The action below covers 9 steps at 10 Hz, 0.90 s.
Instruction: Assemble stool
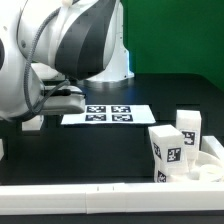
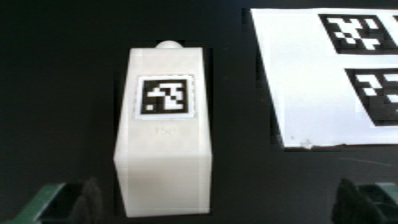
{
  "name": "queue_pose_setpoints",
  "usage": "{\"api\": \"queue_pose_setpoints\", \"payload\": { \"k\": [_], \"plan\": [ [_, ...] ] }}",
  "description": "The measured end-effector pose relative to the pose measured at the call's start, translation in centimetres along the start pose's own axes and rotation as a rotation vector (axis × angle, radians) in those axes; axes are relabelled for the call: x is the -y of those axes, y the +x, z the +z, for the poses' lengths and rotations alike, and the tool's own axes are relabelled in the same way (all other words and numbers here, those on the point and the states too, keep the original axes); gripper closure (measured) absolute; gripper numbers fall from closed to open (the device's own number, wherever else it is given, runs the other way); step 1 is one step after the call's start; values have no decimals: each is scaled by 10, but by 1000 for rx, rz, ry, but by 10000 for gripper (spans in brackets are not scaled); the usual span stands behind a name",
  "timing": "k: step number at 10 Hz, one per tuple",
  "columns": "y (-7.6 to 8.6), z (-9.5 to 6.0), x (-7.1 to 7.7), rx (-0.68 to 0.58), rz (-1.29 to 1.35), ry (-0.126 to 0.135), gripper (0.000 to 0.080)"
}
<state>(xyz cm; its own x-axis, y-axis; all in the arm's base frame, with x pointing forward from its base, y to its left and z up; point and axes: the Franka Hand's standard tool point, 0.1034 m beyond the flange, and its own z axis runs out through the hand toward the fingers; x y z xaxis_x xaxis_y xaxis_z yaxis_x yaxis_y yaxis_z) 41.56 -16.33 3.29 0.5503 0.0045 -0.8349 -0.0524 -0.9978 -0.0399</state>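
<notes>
Matte white blocky leg (image 2: 164,120), peg-tipped and tagged, lies on the smooth black tabletop (image 2: 54,60) between the wide jaws of the released claw (image 2: 214,205). In the exterior view, the flat marker board (image 1: 108,116) is central, with a green wall (image 1: 170,40) at 1 o'clock.

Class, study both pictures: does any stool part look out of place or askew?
One leg lies flat alone beside the marker board, apart from the other legs standing by the seat. Nothing looks damaged.
</notes>
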Motion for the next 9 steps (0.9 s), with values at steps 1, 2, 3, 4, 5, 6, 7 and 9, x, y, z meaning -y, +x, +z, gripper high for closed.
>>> {"api": "queue_pose_setpoints", "payload": {
  "k": [1, 2, 3, 4, 5, 6, 7, 9],
  "plan": [
    [0, 0, 0, 0, 0, 0, 150],
    [0, 0, 0, 0, 1, 1, 150],
    [-1, 0, -2, 0, 0, 3, 150],
    [-5, 1, -11, 5, -34, 12, 150],
    [-9, 3, -21, 12, -29, 21, 150],
    [-12, 10, -24, 37, -9, 42, 150],
    [-9, 18, -20, 54, 27, 46, 150],
    [-5, 29, -10, 88, 53, 48, 150]
  ]
}}
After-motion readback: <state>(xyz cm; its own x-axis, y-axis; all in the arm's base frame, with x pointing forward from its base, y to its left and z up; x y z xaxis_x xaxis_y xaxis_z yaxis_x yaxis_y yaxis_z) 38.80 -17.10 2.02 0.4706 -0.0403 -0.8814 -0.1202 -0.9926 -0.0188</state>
